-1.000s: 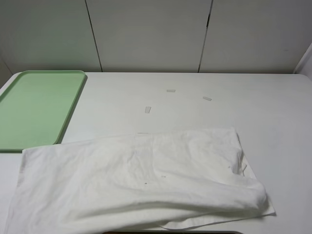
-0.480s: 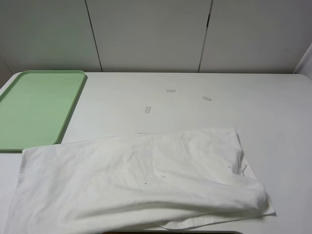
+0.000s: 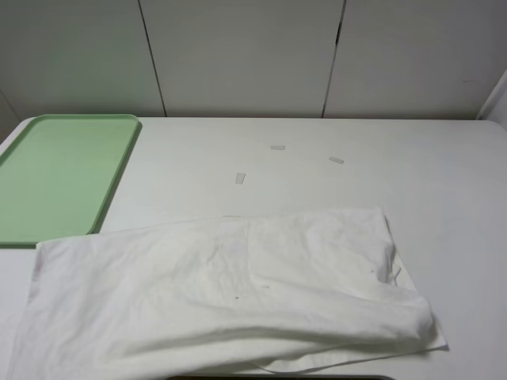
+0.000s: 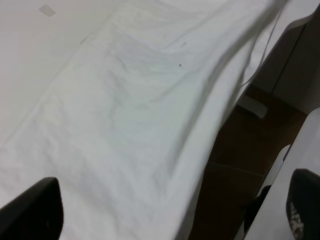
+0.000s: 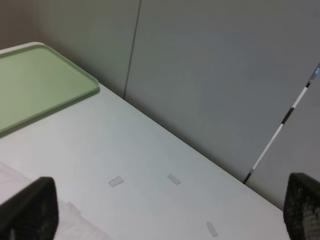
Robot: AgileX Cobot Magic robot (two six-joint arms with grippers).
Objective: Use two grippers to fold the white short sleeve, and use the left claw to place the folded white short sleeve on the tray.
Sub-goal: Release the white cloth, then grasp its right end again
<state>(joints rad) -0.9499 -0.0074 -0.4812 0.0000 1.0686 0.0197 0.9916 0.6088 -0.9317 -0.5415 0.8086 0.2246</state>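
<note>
The white short sleeve (image 3: 230, 293) lies spread and wrinkled across the near half of the white table, folded over once, its near edge at the table's front edge. The light green tray (image 3: 59, 174) sits empty at the far left, its near corner touching the shirt. Neither gripper shows in the exterior high view. My left gripper (image 4: 167, 207) is open, its black fingertips (image 4: 30, 210) wide apart well above the shirt (image 4: 125, 115) near the front edge. My right gripper (image 5: 165, 207) is open and empty above the table, with a corner of the shirt (image 5: 80, 230) and the tray (image 5: 35, 80) in view.
Three small white tape strips (image 3: 240, 178) lie on the bare table (image 3: 412, 182) behind the shirt. Grey wall panels (image 3: 238, 55) stand behind the table. Brown floor (image 4: 235, 165) shows past the front edge in the left wrist view.
</note>
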